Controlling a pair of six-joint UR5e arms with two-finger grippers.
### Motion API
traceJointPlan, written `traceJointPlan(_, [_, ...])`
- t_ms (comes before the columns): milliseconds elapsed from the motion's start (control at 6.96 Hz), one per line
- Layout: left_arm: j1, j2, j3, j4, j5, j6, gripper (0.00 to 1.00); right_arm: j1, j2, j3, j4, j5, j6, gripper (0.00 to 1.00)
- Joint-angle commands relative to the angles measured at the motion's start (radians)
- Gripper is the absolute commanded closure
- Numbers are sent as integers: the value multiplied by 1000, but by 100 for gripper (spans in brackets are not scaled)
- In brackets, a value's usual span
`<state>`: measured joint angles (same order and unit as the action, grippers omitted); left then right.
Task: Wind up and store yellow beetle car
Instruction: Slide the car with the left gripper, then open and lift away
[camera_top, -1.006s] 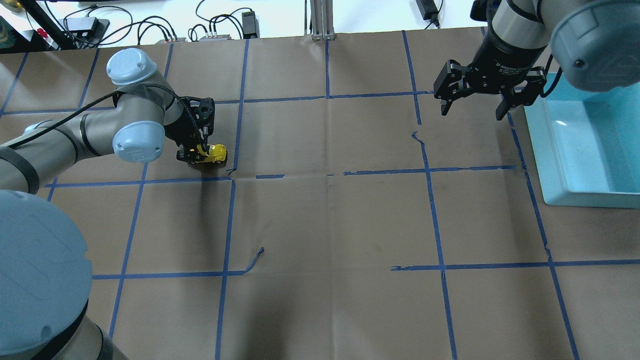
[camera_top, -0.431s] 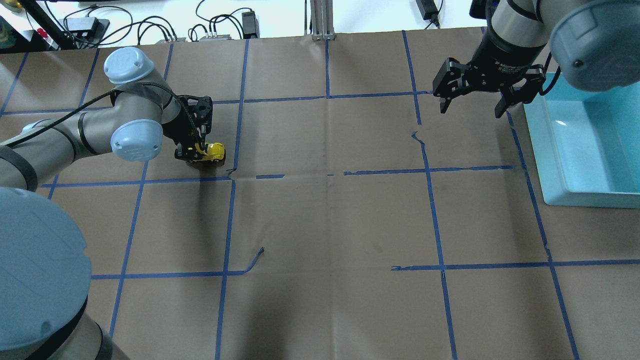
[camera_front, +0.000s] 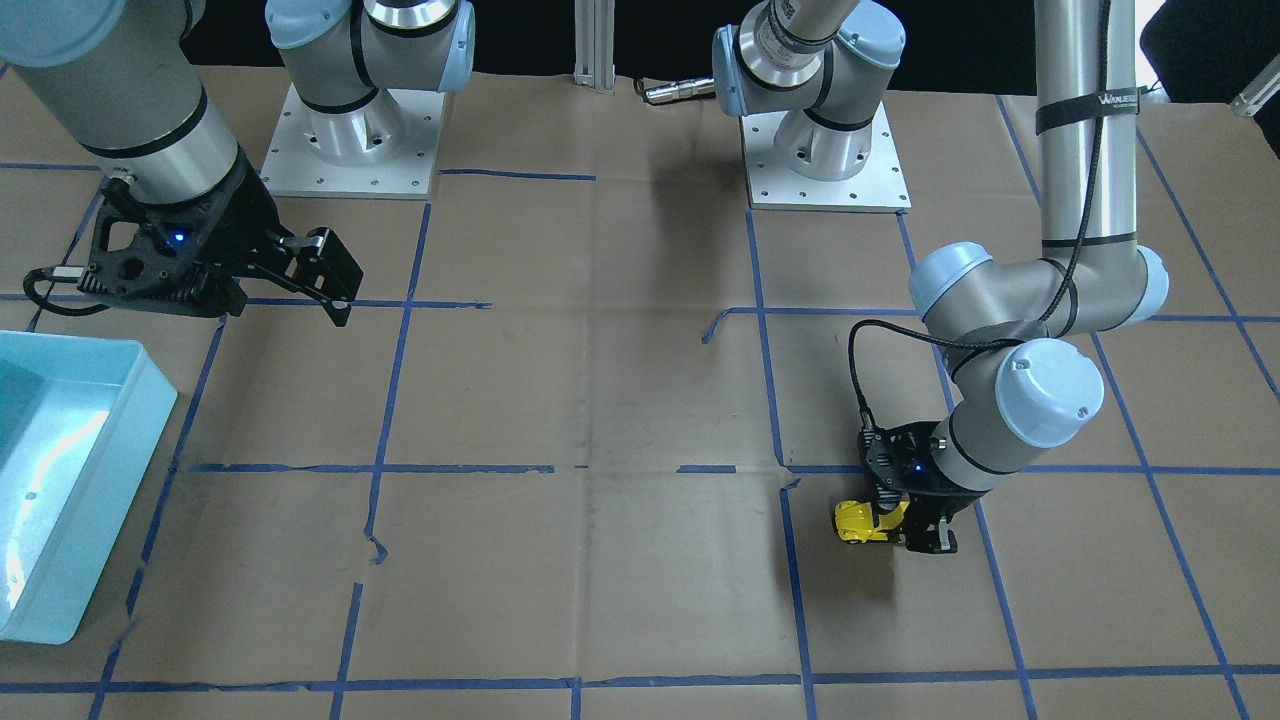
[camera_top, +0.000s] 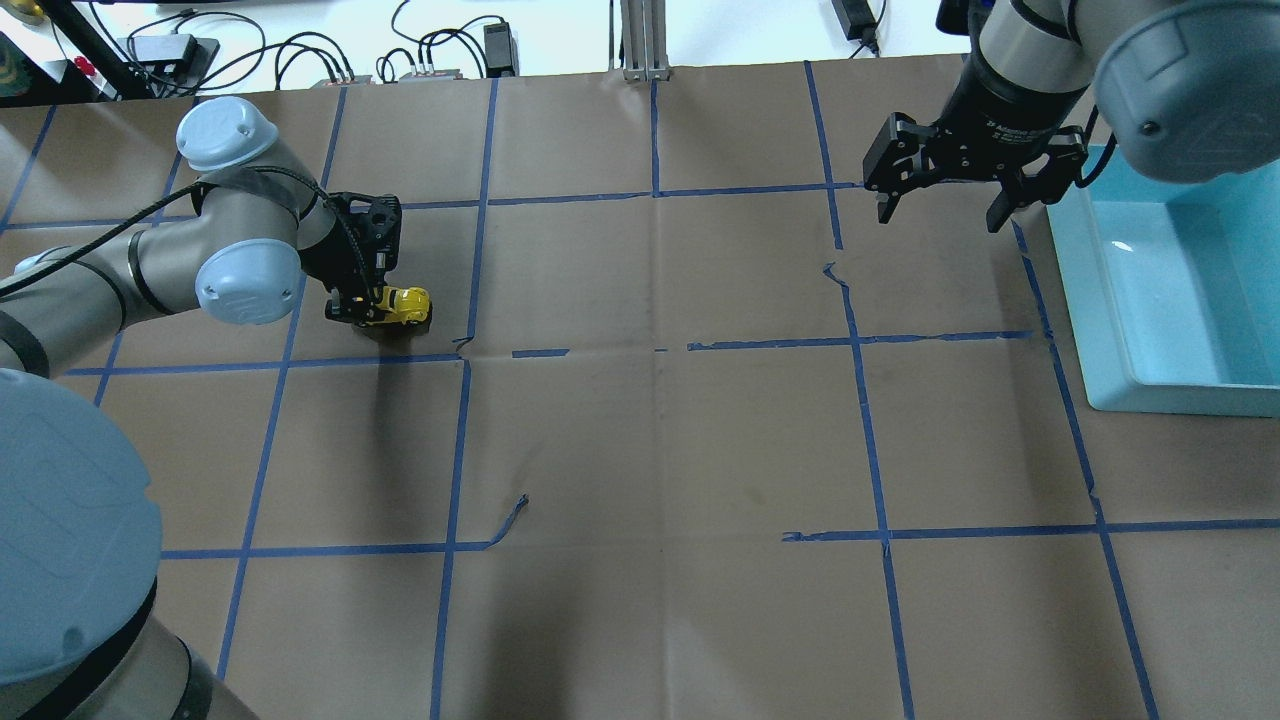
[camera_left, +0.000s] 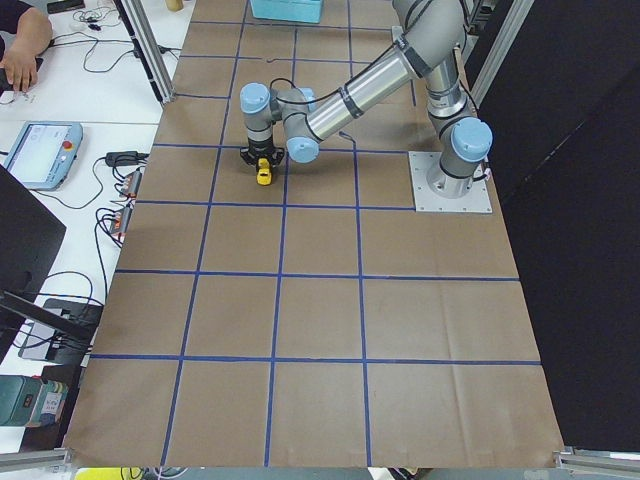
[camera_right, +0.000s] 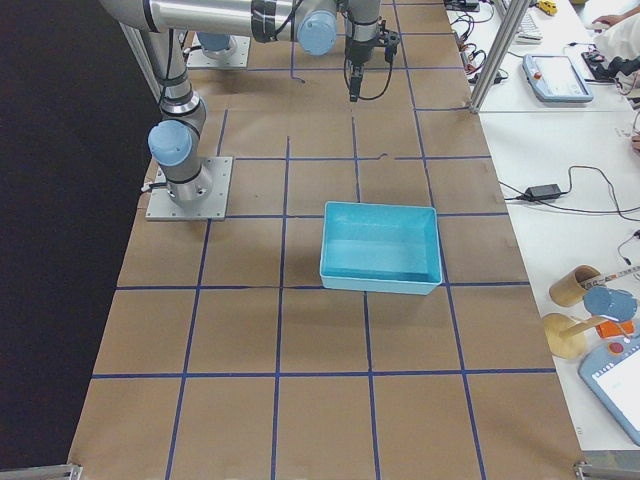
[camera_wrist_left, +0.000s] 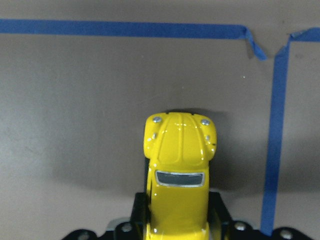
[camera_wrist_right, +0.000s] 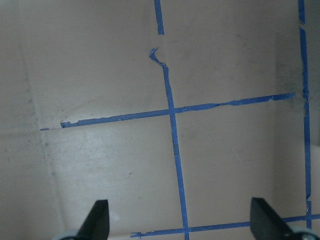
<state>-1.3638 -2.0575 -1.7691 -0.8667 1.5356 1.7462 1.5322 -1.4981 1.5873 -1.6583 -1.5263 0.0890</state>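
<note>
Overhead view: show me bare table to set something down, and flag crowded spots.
Bare: the middle squares of the brown paper table, between the yellow beetle car and the light blue plastic bin, plus the row nearest the robot. Crowded: at the left gripper shut on the car; under the open right gripper by the bin.

**A taped table between white benches**

We see a wide table covered with brown paper (camera_top: 660, 440), divided into squares by blue tape lines (camera_top: 654, 140). Behind it a white bench (camera_top: 560, 30) carries a black power adapter (camera_top: 499, 47) beside an aluminium post (camera_top: 645, 40). A black backdrop (camera_left: 580, 250) closes one side.
</note>
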Motion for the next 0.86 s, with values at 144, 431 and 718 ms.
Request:
traceJointPlan(144, [31, -4, -4, 0, -2, 39, 99, 0, 7, 0, -1, 2, 2, 0])
traceJointPlan(431, [46, -6, 5, 0, 1, 44, 99, 0, 15, 0, -12, 11, 2, 0])
traceJointPlan(718, [77, -6, -1, 0, 0, 50, 99, 3, 21, 0, -15, 17, 5, 0])
